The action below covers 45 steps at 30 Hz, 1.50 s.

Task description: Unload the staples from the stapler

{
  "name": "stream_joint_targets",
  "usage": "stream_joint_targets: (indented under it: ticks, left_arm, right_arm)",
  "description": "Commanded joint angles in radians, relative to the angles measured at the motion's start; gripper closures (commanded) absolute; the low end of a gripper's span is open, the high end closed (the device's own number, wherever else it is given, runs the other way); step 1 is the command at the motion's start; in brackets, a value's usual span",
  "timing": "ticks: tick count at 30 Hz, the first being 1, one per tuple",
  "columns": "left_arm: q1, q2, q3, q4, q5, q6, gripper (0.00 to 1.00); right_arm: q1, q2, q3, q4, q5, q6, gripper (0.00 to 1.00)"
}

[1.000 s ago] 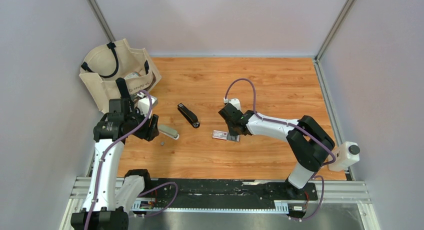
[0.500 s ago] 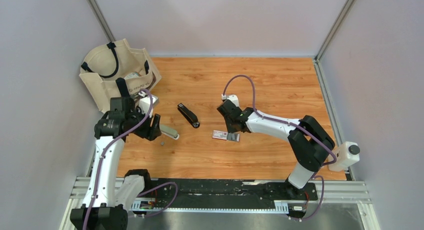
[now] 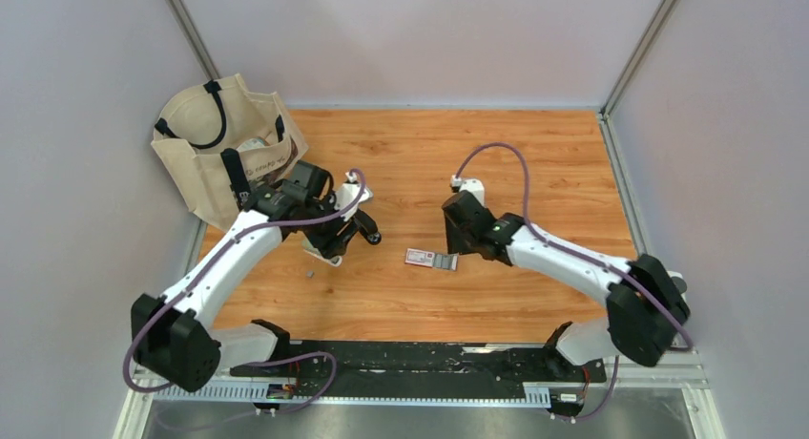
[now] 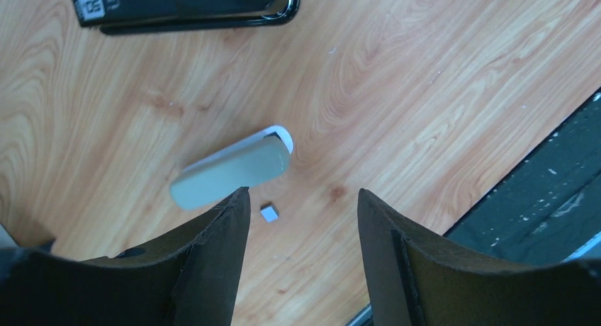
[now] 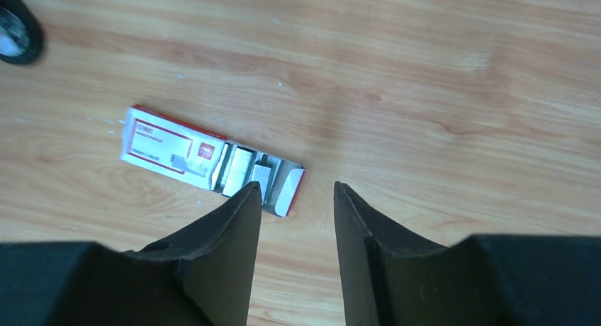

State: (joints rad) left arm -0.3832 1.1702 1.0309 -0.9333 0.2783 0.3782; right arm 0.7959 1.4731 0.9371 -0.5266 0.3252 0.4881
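Note:
The black stapler [image 4: 184, 7] lies closed on the wooden table; in the top view only its near end [image 3: 371, 235] shows beside my left wrist. A tiny grey staple piece [image 4: 269, 212] lies on the wood, also seen in the top view [image 3: 309, 272]. My left gripper [image 4: 303, 198] is open and empty, hovering above that piece and a pale grey oblong object [image 4: 230, 166]; it also shows in the top view [image 3: 334, 248]. My right gripper [image 5: 296, 188] is open and empty just right of the open red-and-white box [image 5: 170, 150], which holds grey staple strips [image 5: 244, 171].
A beige tote bag [image 3: 215, 138] stands at the back left corner. The box [image 3: 431, 259] lies between the two arms, with my right gripper [image 3: 458, 246] at its right end. The black rail [image 3: 429, 363] runs along the near table edge. Grey walls enclose the table.
My left arm has swung right from beside the bag to over the stapler and the pale oblong object. My right arm has shifted a little to the right, off the box.

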Motion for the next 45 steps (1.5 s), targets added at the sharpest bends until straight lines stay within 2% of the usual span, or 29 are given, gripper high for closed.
stream_joint_targets:
  ticks: [1, 4, 7, 8, 13, 17, 20, 34, 45]
  left_arm:
    - [-0.080, 0.100, 0.064, 0.089, -0.059, 0.074, 0.35]
    - [-0.121, 0.183, 0.096, 0.132, -0.060, 0.105, 0.36]
    - [-0.160, 0.267, 0.132, 0.168, -0.059, 0.120, 0.37]
    - [-0.181, 0.305, 0.144, 0.191, -0.060, 0.126, 0.38]
    - [-0.243, 0.440, 0.204, 0.220, -0.091, 0.188, 0.42]
    - [-0.276, 0.519, 0.209, 0.272, -0.099, 0.243, 0.51]
    - [-0.289, 0.546, 0.202, 0.290, -0.094, 0.275, 0.54]
    - [-0.352, 0.612, 0.209, 0.320, -0.070, 0.312, 0.55]
    - [-0.424, 0.660, 0.213, 0.291, -0.108, 0.386, 0.50]
  right_arm:
    - [-0.076, -0.183, -0.101, 0.036, -0.060, 0.084, 0.54]
    - [-0.125, -0.224, -0.197, 0.088, -0.172, 0.110, 0.56]
    - [-0.184, -0.234, -0.295, 0.172, -0.285, 0.121, 0.64]
    - [-0.202, -0.229, -0.313, 0.195, -0.376, 0.125, 0.65]
    - [-0.316, -0.189, -0.382, 0.350, -0.578, 0.139, 0.75]
    - [-0.379, -0.148, -0.397, 0.430, -0.701, 0.162, 0.77]
    - [-0.417, -0.109, -0.400, 0.480, -0.774, 0.176, 0.76]
    - [-0.451, -0.020, -0.445, 0.608, -0.839, 0.207, 0.77]
    - [-0.451, 0.006, -0.471, 0.659, -0.838, 0.227, 0.81]
